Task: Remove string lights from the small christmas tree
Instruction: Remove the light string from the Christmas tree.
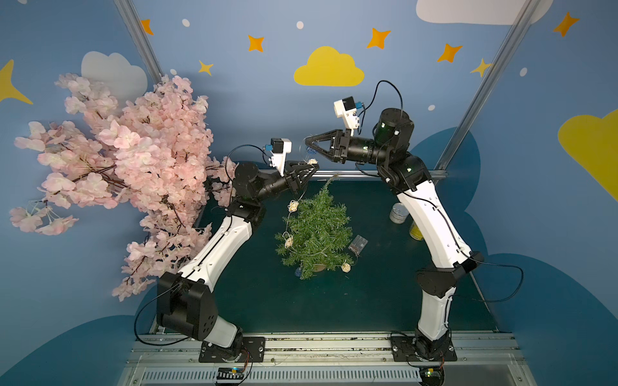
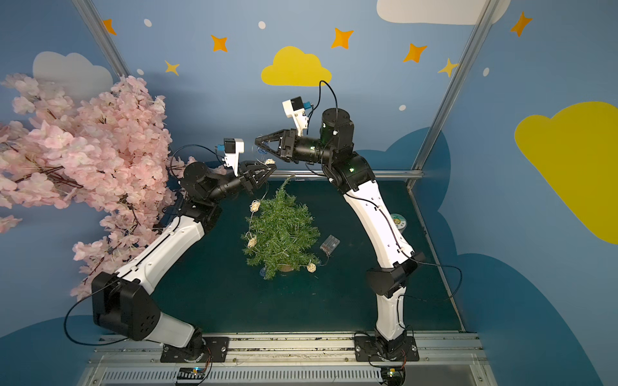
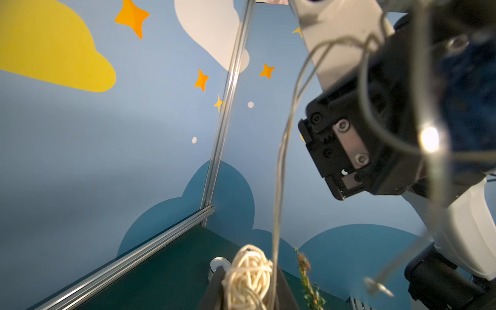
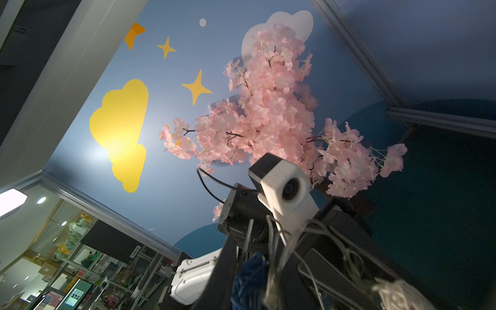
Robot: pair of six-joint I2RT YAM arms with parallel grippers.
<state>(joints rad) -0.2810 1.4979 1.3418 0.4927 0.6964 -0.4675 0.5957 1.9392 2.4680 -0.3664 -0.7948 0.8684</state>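
Both top views count one small christmas tree [image 1: 316, 230] and one run of string lights [image 1: 292, 205]: four cream balls [image 1: 288, 240], two blue balls [image 1: 298, 272], one battery box [image 1: 357, 243]. Up high, the left gripper [image 1: 314, 164] clamps a cream ball and the right gripper [image 1: 307, 144] a blue one, tips nearly meeting. Both arms are raised, with the tree below them and wire trailing down to it.

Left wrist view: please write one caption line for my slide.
Left end effector closed on a cream ball of the string lights, the small christmas tree's tip close by.
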